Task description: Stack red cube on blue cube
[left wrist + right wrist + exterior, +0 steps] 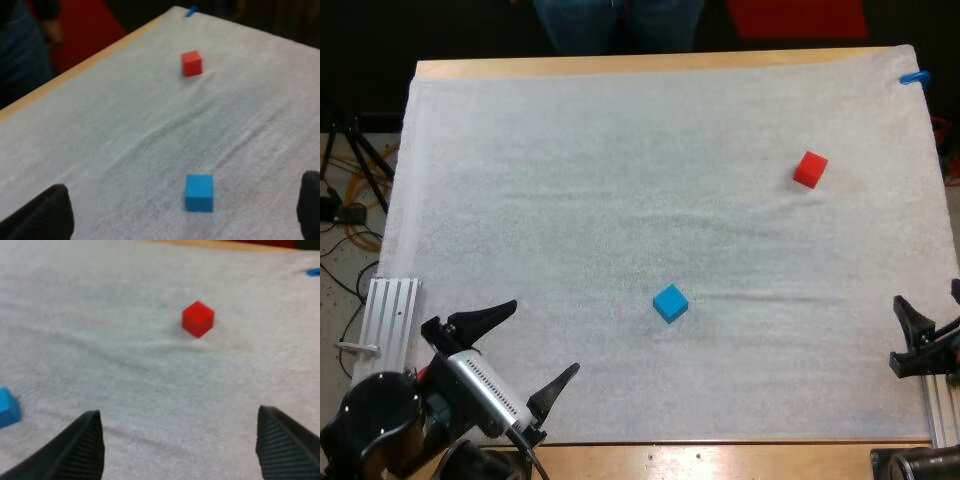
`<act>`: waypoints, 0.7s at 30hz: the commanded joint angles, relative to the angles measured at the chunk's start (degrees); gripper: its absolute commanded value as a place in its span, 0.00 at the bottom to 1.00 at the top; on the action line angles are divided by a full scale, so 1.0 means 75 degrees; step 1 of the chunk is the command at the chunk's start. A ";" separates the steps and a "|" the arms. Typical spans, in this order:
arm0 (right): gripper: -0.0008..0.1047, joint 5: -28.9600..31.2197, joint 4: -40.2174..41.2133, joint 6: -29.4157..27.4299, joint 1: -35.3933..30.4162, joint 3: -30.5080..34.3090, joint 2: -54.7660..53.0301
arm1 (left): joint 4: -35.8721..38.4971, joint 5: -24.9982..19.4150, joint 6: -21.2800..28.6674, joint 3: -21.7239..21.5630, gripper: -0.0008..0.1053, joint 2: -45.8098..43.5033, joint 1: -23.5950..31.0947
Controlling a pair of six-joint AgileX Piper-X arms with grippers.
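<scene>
High view: left gripper (542, 338) and right gripper (927, 296) both spread wide, holding nothing, at the near corners of the mat (620, 150). The red cube (810, 169) sits well apart from the blue cube (670, 303).

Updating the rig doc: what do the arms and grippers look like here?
Left gripper: two black tapered fingers on a silver slotted body, black rounded arm joints behind. Right gripper: same black fingers on a black arm. Finger pads are ribbed black.

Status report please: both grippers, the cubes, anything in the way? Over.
Left gripper open, right gripper open, both empty. Red cube and blue cube apart on mat, not stacked. Nothing between them; person's legs beyond far edge.
</scene>
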 commanded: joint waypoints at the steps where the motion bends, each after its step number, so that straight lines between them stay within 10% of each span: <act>1: 0.61 -0.0075 0.0081 -0.0150 0.0096 -0.0206 0.0182 | 0.0098 0.0043 0.0029 -0.0119 0.83 0.0160 -0.0097; 21: 0.61 0.0741 -0.1735 -0.0091 0.0417 -0.2198 0.5358 | 0.0106 0.0043 0.0029 -0.0167 0.83 0.0510 -0.0120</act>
